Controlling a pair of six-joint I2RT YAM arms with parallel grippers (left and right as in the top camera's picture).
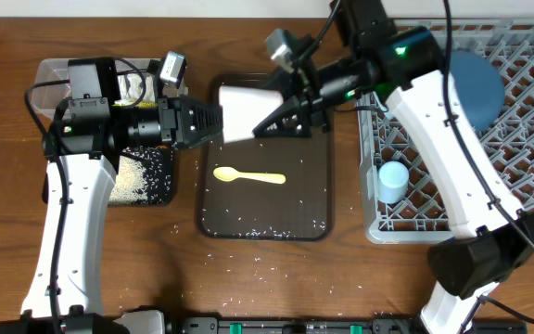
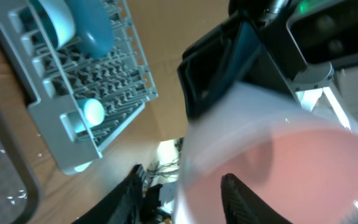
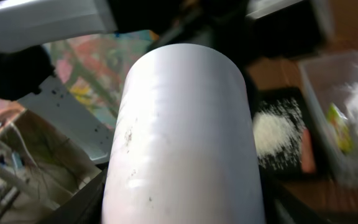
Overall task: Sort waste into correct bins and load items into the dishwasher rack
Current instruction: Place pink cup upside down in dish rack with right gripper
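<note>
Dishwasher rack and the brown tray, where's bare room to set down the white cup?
On the brown tray, the patch right of the yellow spoon is bare apart from rice grains. The dishwasher rack is free right of the small cup, below the dark-blue bowl. Crowded: the tray's top, where both grippers meet at the white cup.

- The worktop (image 1: 248, 278) is brown wood with dark lines in it.
- Soft light shines on the wood.
- Past its edge, the room is blurry, with tangled wires (image 2: 163, 171).

dark brown serving tray (image 1: 313, 199) rests on the wooden table (image 1: 248, 278).
</note>
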